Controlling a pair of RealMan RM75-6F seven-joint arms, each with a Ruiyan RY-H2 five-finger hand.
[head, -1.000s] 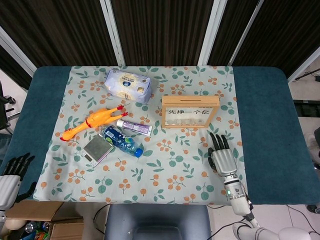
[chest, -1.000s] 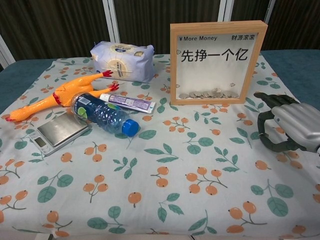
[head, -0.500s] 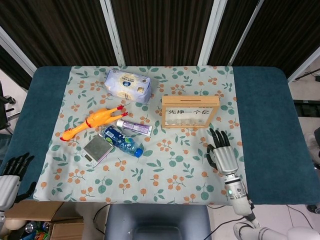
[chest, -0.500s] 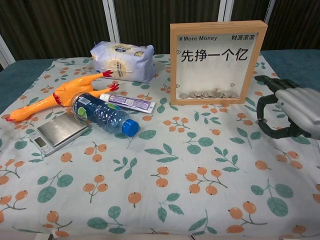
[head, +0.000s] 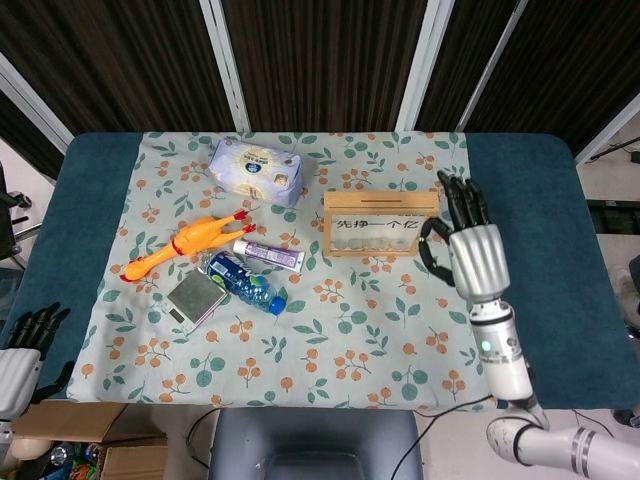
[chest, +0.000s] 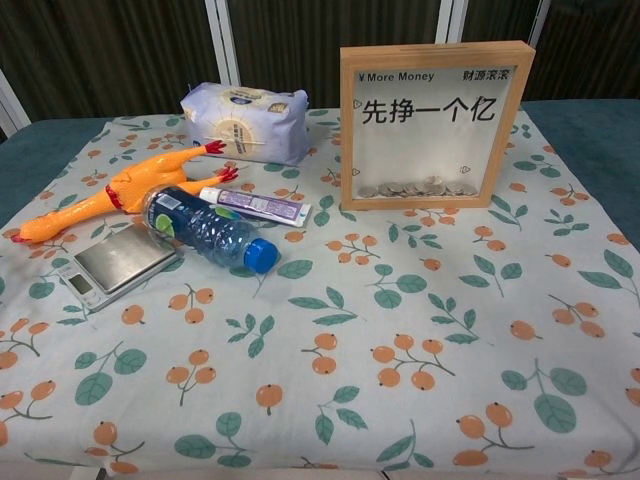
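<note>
My right hand (head: 468, 246) is raised over the cloth, just right of the wooden coin frame (head: 381, 223), fingers together and holding nothing. The chest view shows the frame (chest: 432, 124) but not this hand. My left hand (head: 22, 352) hangs off the table's near left corner, fingers apart and empty. On the left half of the cloth lie a rubber chicken (head: 184, 245), a toothpaste tube (head: 269, 256), a blue water bottle (head: 245, 282) on its side and a small silver scale (head: 197, 297). A tissue pack (head: 257, 171) sits at the back.
The floral cloth (head: 330, 340) covers the middle of a blue table (head: 525, 220). Cardboard boxes (head: 90, 440) stand on the floor under the near left edge. Dark slatted panels with white posts rise behind the table.
My right hand has risen high above the cloth beside the coin frame, leaving the chest view. The left hand has stayed put.
</note>
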